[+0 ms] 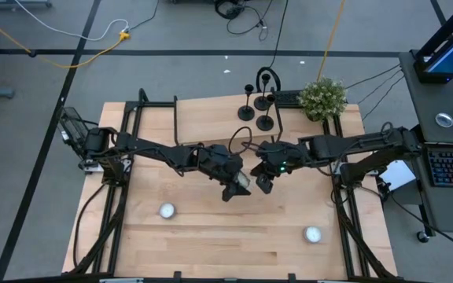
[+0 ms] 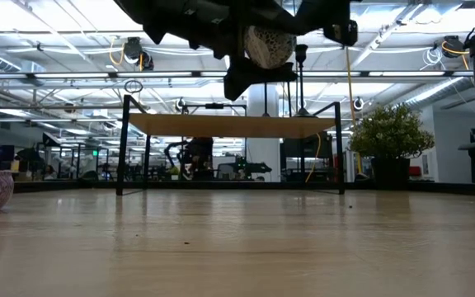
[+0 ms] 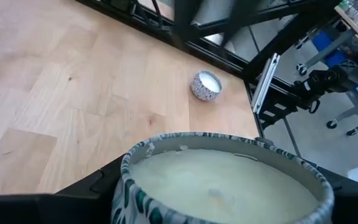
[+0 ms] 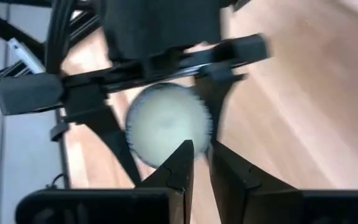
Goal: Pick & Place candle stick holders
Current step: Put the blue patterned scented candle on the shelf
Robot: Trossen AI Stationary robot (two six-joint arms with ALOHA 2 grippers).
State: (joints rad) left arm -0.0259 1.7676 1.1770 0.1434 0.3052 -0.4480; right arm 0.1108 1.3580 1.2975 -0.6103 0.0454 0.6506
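My left gripper (image 1: pixel 237 186) is over the table's middle, shut on a small white candle in a patterned tin (image 3: pixel 222 186), which also shows in the low view (image 2: pixel 269 45), high above the table. My right gripper (image 4: pixel 199 163) faces it from the right at the same height (image 1: pixel 263 183), its fingers nearly together with a narrow gap, their tips right at the candle's rim. Three black candle stick holders (image 1: pixel 246 114) (image 1: pixel 262 102) (image 1: pixel 266 123) stand on their disc bases at the table's far middle, away from both grippers. My left gripper pinches the candle tin's patterned side wall (image 3: pixel 126 186) between its two fingers (image 3: pixel 95 183), one on each side. The fingers slant down from the table's left. The candle is lifted clear of the table, its wax top tilted toward my right gripper. I cannot tell whether my right gripper touches the candle.
Two more tealights lie on the table, at the near left (image 1: pixel 167 211) and the near right (image 1: pixel 313 234). A potted plant (image 1: pixel 322 97) stands at the far right corner. A black frame (image 1: pixel 175 118) runs along the table's sides and far edge.
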